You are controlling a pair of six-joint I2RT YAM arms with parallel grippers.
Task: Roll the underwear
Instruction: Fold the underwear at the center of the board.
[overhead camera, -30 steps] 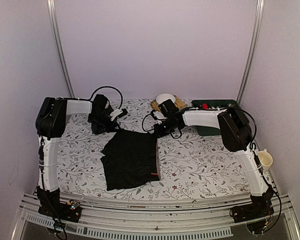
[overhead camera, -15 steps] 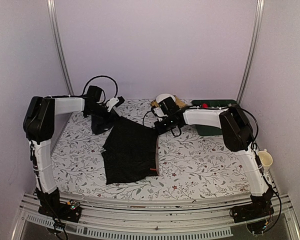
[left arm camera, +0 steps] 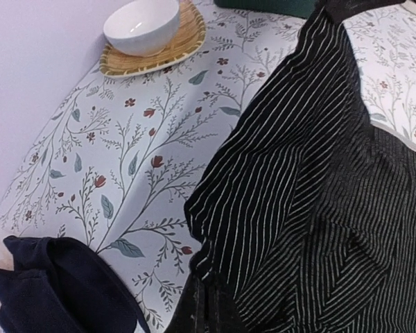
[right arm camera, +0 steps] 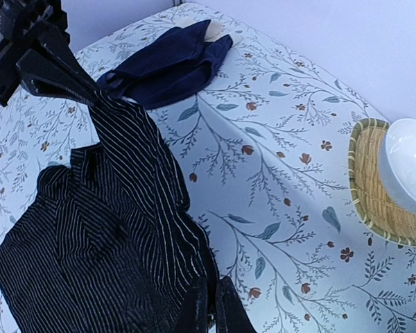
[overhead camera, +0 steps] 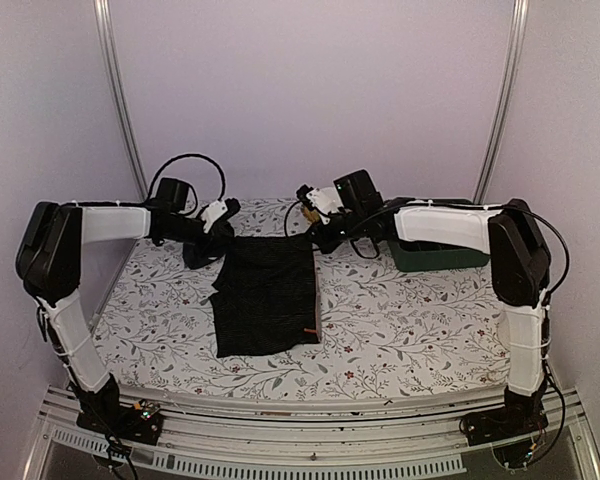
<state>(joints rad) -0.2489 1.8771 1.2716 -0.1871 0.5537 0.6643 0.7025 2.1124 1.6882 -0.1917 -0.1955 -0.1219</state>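
Two robot arms hold striped underwear [overhead camera: 268, 295] by its far corners, its near end lying on a floral table [overhead camera: 410, 330].
Right of the underwear, a green bin [overhead camera: 435, 257]; left, a dark garment [overhead camera: 194, 252]; beyond, a bowl [left arm camera: 143, 23]. The left claw [overhead camera: 228, 233] and right claw [right arm camera: 209, 305] are each pinched tight on a corner.

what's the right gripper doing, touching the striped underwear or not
Touching: in the right wrist view the right gripper is shut on an edge of the striped underwear.
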